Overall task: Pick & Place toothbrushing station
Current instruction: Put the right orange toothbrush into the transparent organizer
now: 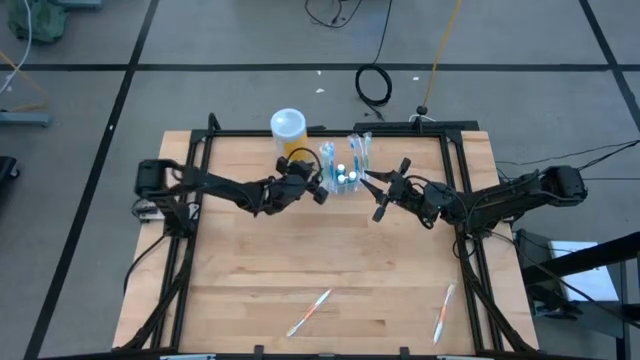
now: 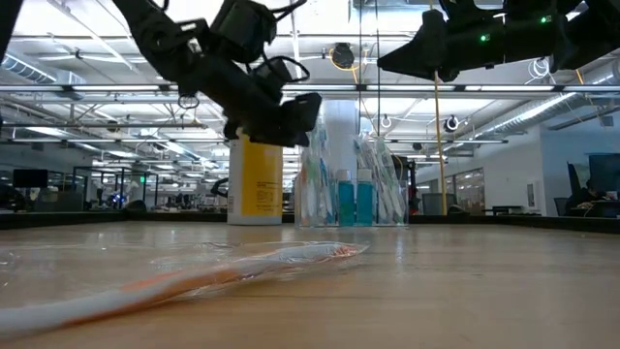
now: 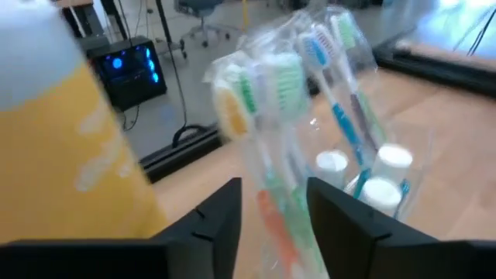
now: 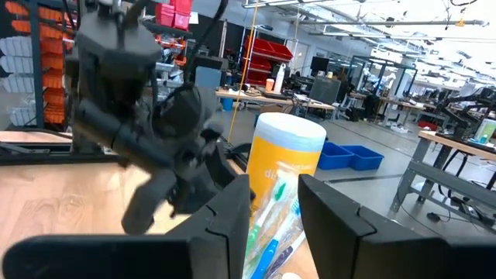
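Toothbrushing station, at table's 12 o'clock: light, slick, top-heavy; grasp low on its wall. Left gripper spread; right gripper parted near wrapped brushes.

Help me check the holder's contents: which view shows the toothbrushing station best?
The left wrist view: the toothbrushing station fills it, wrapped brushes upright. The low view shows its side, the high view its top, the right wrist view only a sliver.

The toothbrushing station is a small see-through plastic holder standing upright near the counter's far edge. Wrapped toothbrushes and white-capped blue tubes stand in its slots.
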Robot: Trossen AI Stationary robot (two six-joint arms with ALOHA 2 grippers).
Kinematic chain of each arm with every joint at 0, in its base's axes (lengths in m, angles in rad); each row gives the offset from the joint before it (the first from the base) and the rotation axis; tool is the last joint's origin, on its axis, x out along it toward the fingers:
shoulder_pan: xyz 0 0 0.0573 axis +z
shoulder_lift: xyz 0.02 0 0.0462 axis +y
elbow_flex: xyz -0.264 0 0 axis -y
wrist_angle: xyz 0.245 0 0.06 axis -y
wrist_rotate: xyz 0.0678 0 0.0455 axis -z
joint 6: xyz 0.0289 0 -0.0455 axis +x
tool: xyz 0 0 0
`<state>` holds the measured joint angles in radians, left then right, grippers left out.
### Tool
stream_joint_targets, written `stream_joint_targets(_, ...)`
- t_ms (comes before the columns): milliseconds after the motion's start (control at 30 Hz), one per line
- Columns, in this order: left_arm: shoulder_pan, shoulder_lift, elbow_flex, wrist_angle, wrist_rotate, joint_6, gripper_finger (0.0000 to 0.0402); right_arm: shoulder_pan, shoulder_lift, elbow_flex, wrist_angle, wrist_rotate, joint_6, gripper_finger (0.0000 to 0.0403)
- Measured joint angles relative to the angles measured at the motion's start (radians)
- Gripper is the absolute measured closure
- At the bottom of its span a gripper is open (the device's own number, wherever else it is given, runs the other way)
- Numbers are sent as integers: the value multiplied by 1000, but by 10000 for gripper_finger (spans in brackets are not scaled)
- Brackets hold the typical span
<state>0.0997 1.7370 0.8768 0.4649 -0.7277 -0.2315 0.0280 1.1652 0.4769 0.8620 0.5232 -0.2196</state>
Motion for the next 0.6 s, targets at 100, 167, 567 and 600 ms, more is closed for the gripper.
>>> stream_joint_targets(100,-10,-85,0,-136,28,-25,227,0,0,0,0,0,48,300)
stream_joint_targets(167,-23,-141,0,-215,81,-52,215,0,0,0,0,0,80,300)
stream_joint_targets(567,-207,-233,0,-405,861,-225,226,0,0,0,-48,-1,159,300)
stream_joint_targets(600,-236,-230,0,-414,872,-223,231,0,0,0,-49,-1,166,300)
